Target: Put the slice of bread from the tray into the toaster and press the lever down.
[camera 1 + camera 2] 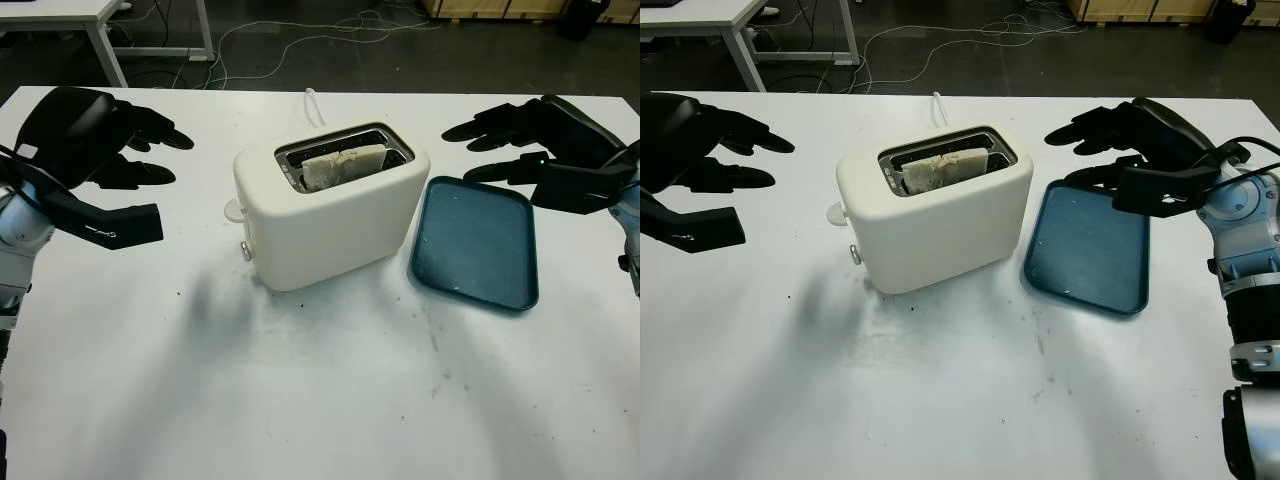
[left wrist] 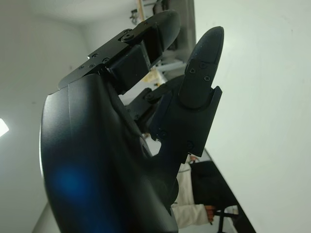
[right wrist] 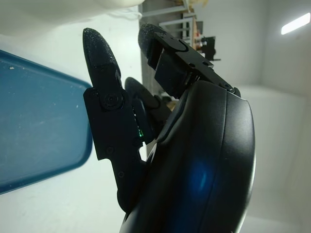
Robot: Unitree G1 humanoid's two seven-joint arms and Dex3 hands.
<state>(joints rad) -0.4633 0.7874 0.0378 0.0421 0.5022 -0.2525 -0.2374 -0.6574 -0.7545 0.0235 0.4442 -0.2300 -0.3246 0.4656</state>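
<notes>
A cream toaster (image 1: 330, 205) stands mid-table with a slice of bread (image 1: 343, 164) sitting in its slot, the top of the slice poking out. Its lever (image 1: 233, 210) juts from the left end. To the right lies a dark blue tray (image 1: 475, 243) with nothing on it. My left hand (image 1: 130, 150) hovers open at the far left, well clear of the toaster. My right hand (image 1: 500, 145) hovers open over the tray's far edge, to the right of the toaster; in the right wrist view its fingers (image 3: 104, 97) hang beside the tray (image 3: 34, 126).
A white cable (image 1: 313, 103) runs from behind the toaster off the table's far edge. Beyond the table are floor cables and a desk leg (image 1: 105, 45). The white tabletop (image 1: 320, 400) in front of the toaster is bare.
</notes>
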